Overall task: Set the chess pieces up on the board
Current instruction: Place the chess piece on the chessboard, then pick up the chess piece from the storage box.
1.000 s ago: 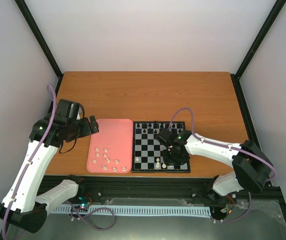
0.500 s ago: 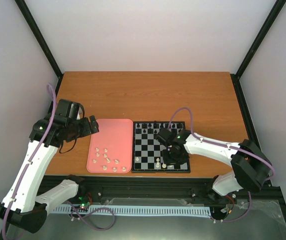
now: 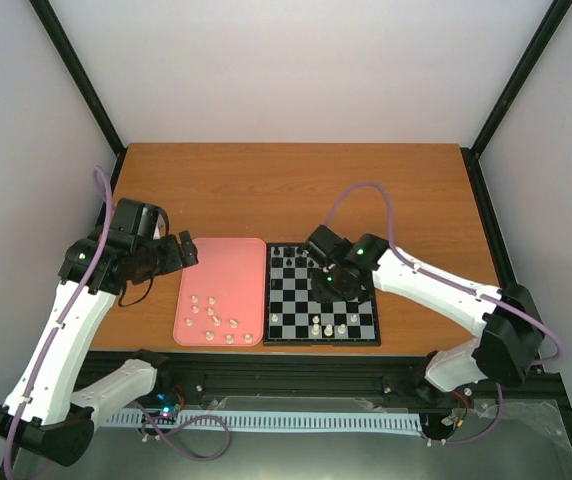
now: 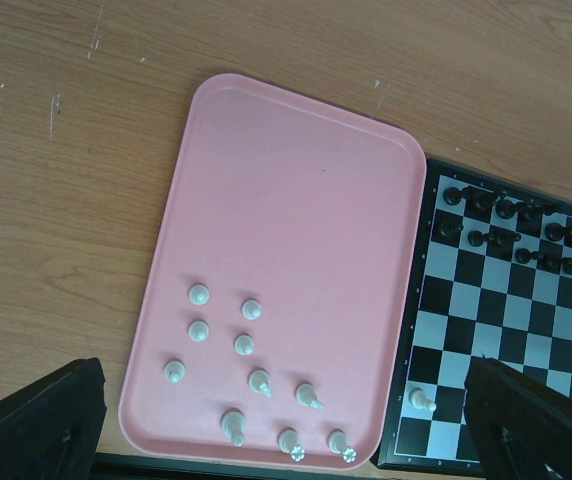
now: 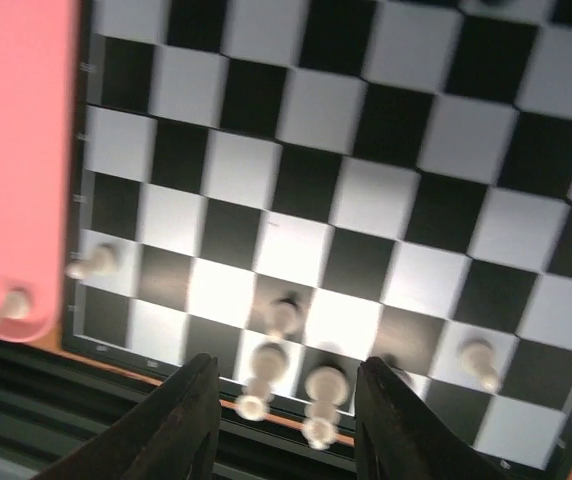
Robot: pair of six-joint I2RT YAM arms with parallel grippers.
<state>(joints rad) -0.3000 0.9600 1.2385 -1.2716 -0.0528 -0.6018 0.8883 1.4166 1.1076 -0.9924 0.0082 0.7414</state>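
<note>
1. The wooden bench (image 3: 296, 185) shows broad bare grain from the far edges of the tray and board to the pale back wall; black frame posts (image 3: 81, 80) slant up at its far corners.
2. The board (image 3: 296, 295), flat with glossy black and silvery checks inside a thin black border, lies near the bench's near edge; the smooth pink tray (image 4: 296, 200), round-cornered with a low raised rim, sits just beside its left edge.
3. Ten cream-white pieces (image 4: 244, 344) are scattered over the tray's near end; black pieces (image 4: 506, 225) stand in the board's far two rows; a few white pieces (image 3: 328, 327) stand along its near rows.
4. The right jaws hang above the board's middle, apart, with nothing between them; their dark fingers (image 5: 181, 420) frame the white pieces at the near edge below.
5. The left jaws stand wide apart and empty by the tray's far left corner.
</note>
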